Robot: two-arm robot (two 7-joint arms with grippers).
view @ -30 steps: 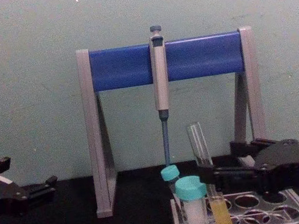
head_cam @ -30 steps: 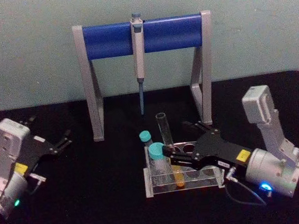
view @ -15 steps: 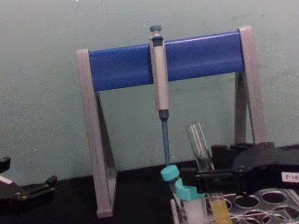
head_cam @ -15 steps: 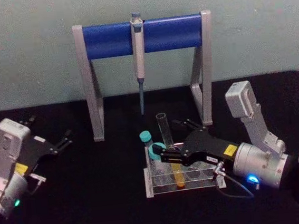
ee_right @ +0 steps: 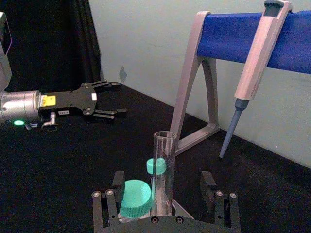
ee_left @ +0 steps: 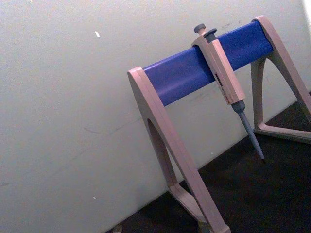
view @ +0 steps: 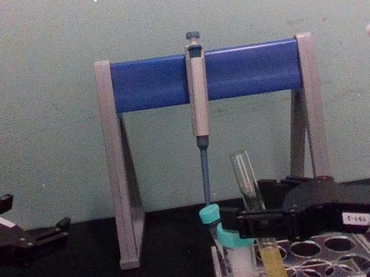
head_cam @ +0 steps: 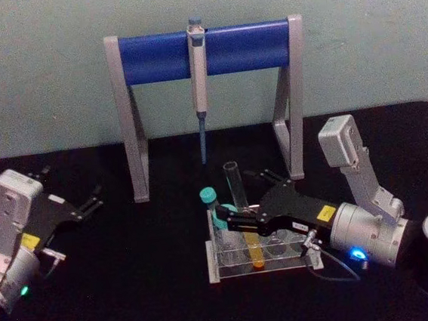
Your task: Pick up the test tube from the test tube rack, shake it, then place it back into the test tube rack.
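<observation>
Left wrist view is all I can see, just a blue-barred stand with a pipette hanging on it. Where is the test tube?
Observer: The test tube stands in the test tube rack, in front of that stand.
Operator: Is anything holding it?
Observer: Not yet; the right gripper has its jaws open on either side of it.
Operator: And the other arm?
Observer: The left gripper sits off to the left, jaws open, apart from the rack.

The head camera looks down onto the black table (head_cam: 135, 289); the chest camera looks level across it from low down. The left wrist camera tilts up at the pipette stand (ee_left: 194, 73); the right wrist camera sits close behind the test tube (ee_right: 164, 170). All four views share the stand.
</observation>
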